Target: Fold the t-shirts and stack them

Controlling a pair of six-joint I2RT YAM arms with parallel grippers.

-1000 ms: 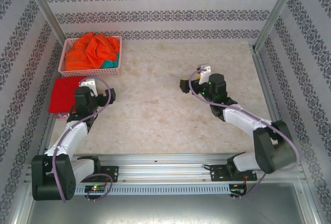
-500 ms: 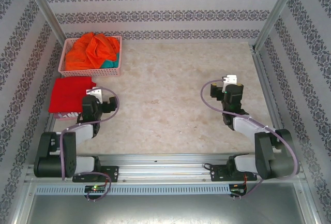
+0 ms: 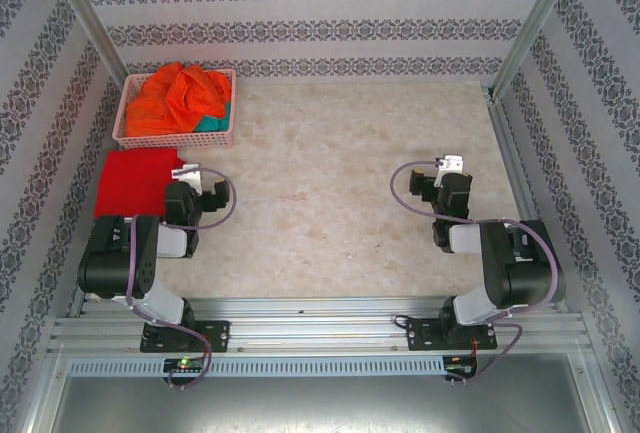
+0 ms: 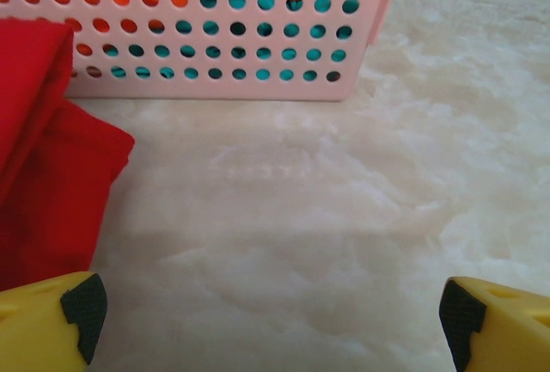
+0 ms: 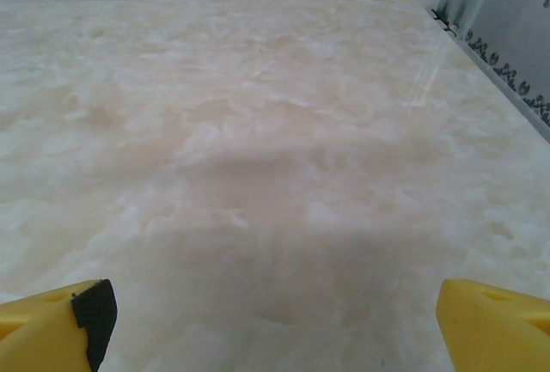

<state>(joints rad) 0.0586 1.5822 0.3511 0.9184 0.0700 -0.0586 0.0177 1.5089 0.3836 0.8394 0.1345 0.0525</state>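
A bright red folded t-shirt [image 3: 133,181] lies flat at the table's left edge, and in the left wrist view its folded edge [image 4: 47,166] sits at the left. More t-shirts, orange [image 3: 175,96] and teal [image 3: 212,124], are heaped in the pink basket [image 3: 176,140] behind it. Through the basket's holes [image 4: 258,50] the teal cloth shows. My left gripper [image 3: 203,196] hovers just right of the red shirt, open [image 4: 271,338] and empty over bare table. Low at the right side, my right gripper [image 3: 436,186] is also open [image 5: 275,329] with nothing between its yellow fingers [image 5: 490,316].
The marble-patterned tabletop [image 3: 320,173] stretches between the arms. Patterned walls and metal posts [image 3: 530,23] close it in on three sides. The metal rail [image 3: 310,313] with both arm bases runs along the near edge.
Both arms have drawn back and folded down toward their bases. The right gripper moved right from the table's middle. The left gripper slid a little nearer. Both stayed open.
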